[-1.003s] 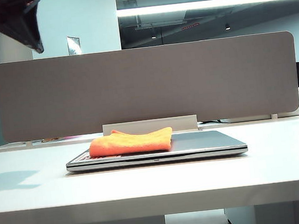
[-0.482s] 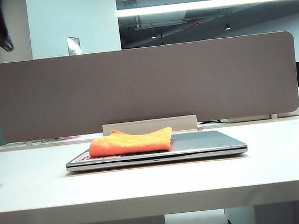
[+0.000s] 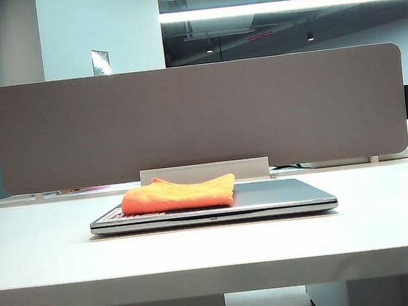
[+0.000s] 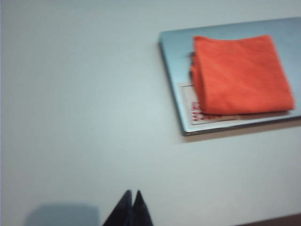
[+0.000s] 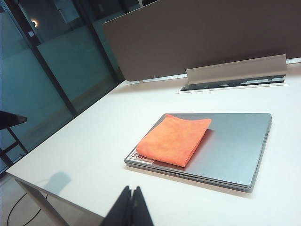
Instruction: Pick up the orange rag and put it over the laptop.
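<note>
On the white table (image 3: 46, 250) before the grey divider (image 3: 200, 117), we saw the orange rag (image 3: 179, 195) folded on the closed laptop (image 3: 282, 197), half hiding its sticker (image 4: 207, 117); left gripper (image 4: 131, 208) and right gripper (image 5: 131, 207) were pinched together, empty, cropped at frame edge.

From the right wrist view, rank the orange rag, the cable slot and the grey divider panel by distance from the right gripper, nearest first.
The right gripper sits shut at the table's near edge.
1. orange rag: folded on the laptop, covering its sticker-corner side.
2. cable slot: behind the laptop, under the raised white flap.
3. grey divider panel: upright along the table's far edge.
</note>
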